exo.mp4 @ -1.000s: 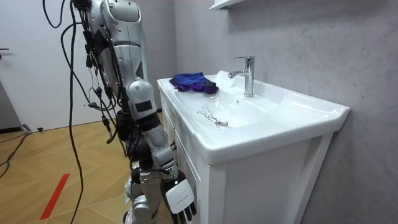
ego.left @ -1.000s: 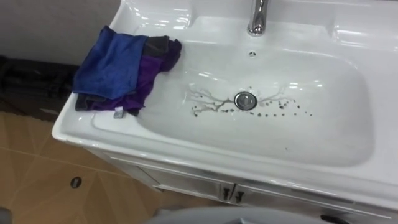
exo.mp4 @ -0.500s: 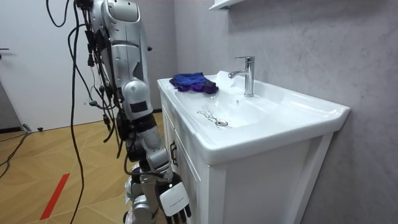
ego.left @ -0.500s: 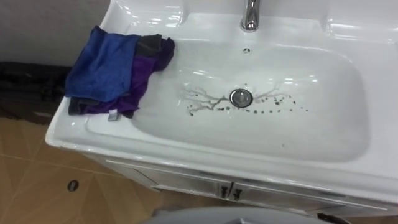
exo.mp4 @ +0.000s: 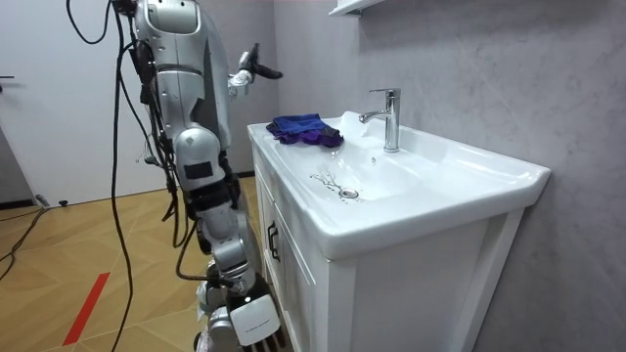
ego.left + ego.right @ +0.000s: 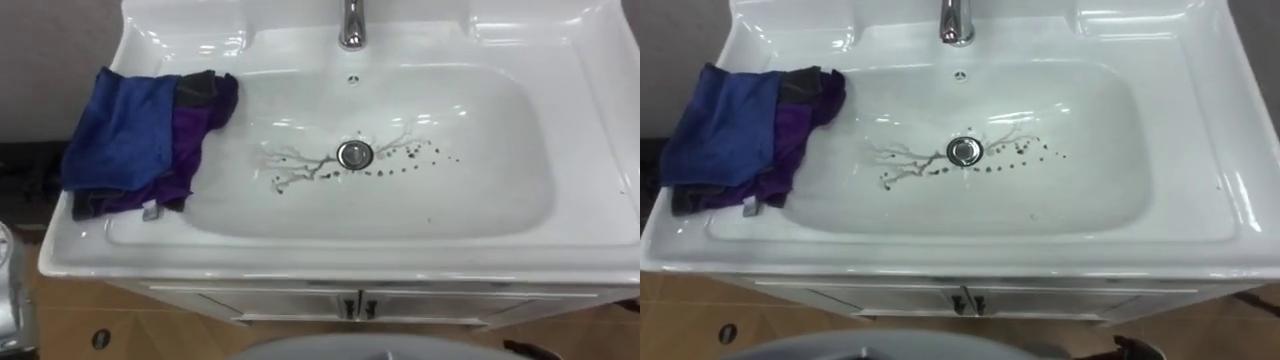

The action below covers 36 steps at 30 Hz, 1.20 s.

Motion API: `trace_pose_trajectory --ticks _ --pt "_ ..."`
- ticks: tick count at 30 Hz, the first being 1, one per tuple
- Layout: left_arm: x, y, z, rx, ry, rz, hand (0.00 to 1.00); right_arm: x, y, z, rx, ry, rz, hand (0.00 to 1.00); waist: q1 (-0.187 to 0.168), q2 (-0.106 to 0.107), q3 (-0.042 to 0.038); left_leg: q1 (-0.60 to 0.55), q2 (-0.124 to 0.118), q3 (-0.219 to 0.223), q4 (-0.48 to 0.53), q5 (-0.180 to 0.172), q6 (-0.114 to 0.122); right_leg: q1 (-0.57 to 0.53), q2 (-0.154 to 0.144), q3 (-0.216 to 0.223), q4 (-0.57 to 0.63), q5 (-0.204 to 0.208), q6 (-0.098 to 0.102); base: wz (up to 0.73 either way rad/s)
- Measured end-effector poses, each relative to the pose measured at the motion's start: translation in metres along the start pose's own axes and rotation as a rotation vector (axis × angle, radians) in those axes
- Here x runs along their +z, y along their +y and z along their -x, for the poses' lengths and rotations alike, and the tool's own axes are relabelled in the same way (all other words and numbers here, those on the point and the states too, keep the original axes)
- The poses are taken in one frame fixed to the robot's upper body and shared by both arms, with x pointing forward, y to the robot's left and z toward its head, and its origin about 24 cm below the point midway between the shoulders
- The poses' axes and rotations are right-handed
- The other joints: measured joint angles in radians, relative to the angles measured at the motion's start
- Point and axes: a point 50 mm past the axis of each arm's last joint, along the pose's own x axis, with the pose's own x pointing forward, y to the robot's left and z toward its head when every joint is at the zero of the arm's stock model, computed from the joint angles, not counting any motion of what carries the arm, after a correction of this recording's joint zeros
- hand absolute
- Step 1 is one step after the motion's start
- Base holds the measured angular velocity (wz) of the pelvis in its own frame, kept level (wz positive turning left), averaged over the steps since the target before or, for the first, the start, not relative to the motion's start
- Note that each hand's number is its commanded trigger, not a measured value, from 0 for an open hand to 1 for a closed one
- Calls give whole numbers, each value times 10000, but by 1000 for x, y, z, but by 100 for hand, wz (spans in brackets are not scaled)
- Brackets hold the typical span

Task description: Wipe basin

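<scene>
Our left hand (image 5: 250,74), fingers released and empty, hovers short of the soft, light cloth (image 6: 135,140) ahead on the basin (image 6: 592,150); we'd pinch its bunched top fold.

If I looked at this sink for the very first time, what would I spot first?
You'd probably spot the dark squiggly marks first, branching left from the drain in the middle of the white basin, with a trail of dark dots on the drain's right. Next comes the bright blue and purple cloth, bunched on the basin's left rim with its purple part draping over the edge toward the bowl.
</scene>
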Motion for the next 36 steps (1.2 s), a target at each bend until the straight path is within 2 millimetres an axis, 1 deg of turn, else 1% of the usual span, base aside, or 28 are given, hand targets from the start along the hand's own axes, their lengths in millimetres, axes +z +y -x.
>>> trace_pose_trajectory --ticks 3,4,6,9,12,13,14,19,22,23,27,31,33,36 --pt "5 -13 6 -940 -410 -268 0 -5 1 0 158 159 -11 0 -200 -23 -10 44 24 118 0 0 0 -16 26 142 1 5 -8 -13" --pt "7 -15 7 -1093 -512 -313 0 -7 1 0 164 232 -19 0 -221 -31 -9 52 30 179 -1 0 0 -24 33 179 2 8 -12 -19" --pt "10 -18 10 -1367 -642 -209 0 -13 2 1 176 449 -39 0 -241 -78 4 157 63 288 -29 0 0 -20 73 385 4 19 -28 -25" --pt "10 -25 14 -1621 -504 -1 0 -14 5 1 220 460 -61 0 -388 -145 -4 229 78 334 -70 0 0 -1 103 492 -2 24 -35 -12" --pt "8 -31 19 -1998 -345 146 0 -13 8 0 275 440 -72 0 -388 -222 -11 327 107 474 -122 0 -1 -3 136 617 -13 43 -48 -13" --pt "8 -31 20 -2042 -320 169 0 -13 8 0 282 434 -75 0 -385 -230 -10 363 115 491 -142 0 -1 13 143 630 -18 56 -48 -13" --pt "7 -32 21 -2087 -257 222 0 -12 8 0 289 430 -83 0 -394 -238 -15 409 179 548 -201 0 -1 22 156 661 -25 66 -47 -9" --pt "4 -35 23 -2393 -104 152 0 -13 8 0 314 487 -92 0 -385 -235 -4 543 185 632 -271 0 -1 79 167 772 -29 95 -35 -6" --pt "-5 -36 25 -2614 296 -216 0 -18 9 1 346 744 -115 0 -376 -217 -4 570 188 760 -269 0 -1 94 167 811 -29 97 -31 -4" --pt "-10 -37 26 -2812 540 -477 0 -19 8 1 356 835 -123 0 -358 -210 -7 571 195 820 -267 0 -1 81 177 855 -23 98 -32 -5" --pt "-24 -40 32 -3230 1373 -975 0 -21 8 1 414 1077 -156 0 -340 -195 -19 521 207 836 -263 -1 -1 3 218 901 -7 149 -59 -4" --pt "-30 -44 37 -3495 1724 -1143 0 -21 7 1 392 1120 -171 0 -387 -137 -57 541 208 849 -258 -1 -1 -5 225 920 8 169 -65 -1" --pt "-34 -47 41 -3754 1892 -1361 0 -22 6 1 363 1229 -154 0 -425 -87 -90 543 210 830 -242 0 -1 0 224 920 35 171 -69 0" --pt "-39 -53 47 -4250 2064 -1666 0 -19 5 1 369 1192 14 0 -405 -66 -94 542 207 843 -228 -1 -1 -42 216 915 126 170 -70 0"
